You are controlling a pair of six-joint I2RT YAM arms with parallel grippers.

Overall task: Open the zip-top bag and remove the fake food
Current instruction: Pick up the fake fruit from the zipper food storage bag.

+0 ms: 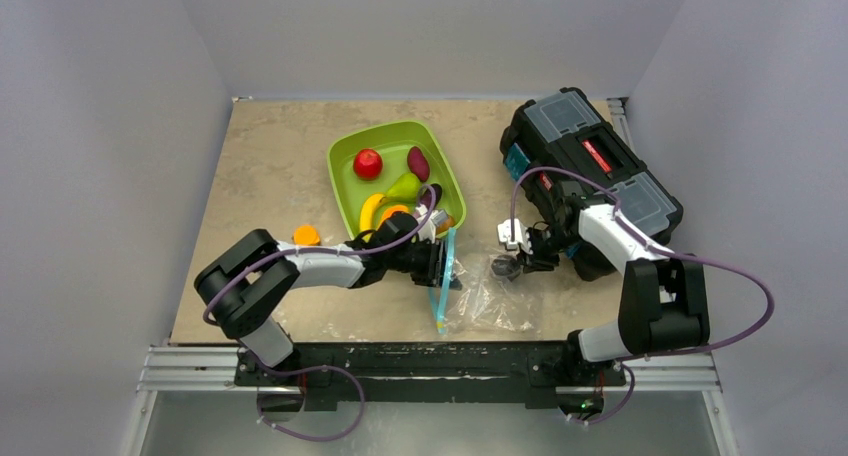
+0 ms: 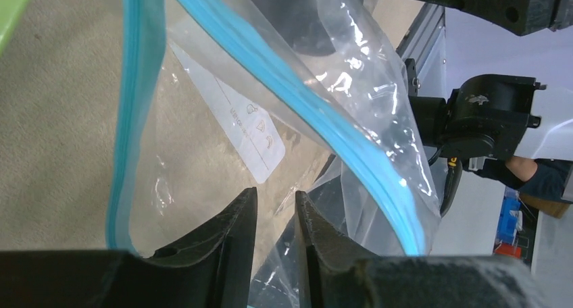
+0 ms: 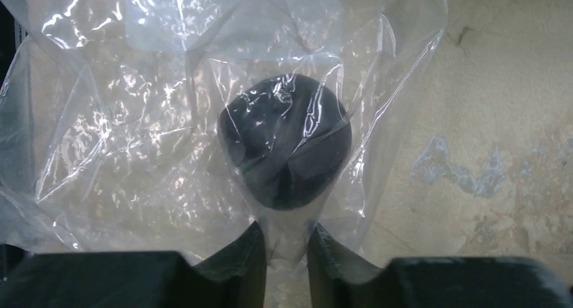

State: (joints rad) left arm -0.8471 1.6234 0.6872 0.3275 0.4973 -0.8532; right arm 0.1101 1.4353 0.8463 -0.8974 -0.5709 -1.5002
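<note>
The clear zip-top bag (image 1: 485, 301) lies on the table between my grippers, its teal zip strip (image 1: 447, 266) standing open. My left gripper (image 1: 440, 261) is at the mouth, its jaws slightly open just inside. My right gripper (image 1: 515, 248) is closing on a bunch of the bag's far end (image 3: 121, 139). One dark piece of fake food (image 3: 284, 146) sits inside the bag just ahead of those fingers, and it also shows in the top view (image 1: 500, 268). In the green tray (image 1: 345, 156) lie a red apple (image 1: 367, 163), a maroon piece (image 1: 418, 163), a green pear (image 1: 403, 187), a banana (image 1: 370, 211) and an orange piece (image 1: 392, 214).
A black toolbox (image 1: 590, 171) stands at the back right, close behind my right arm. A small orange block (image 1: 306, 235) sits left of the tray beside my left arm. The table's front edge and rail run just below the bag.
</note>
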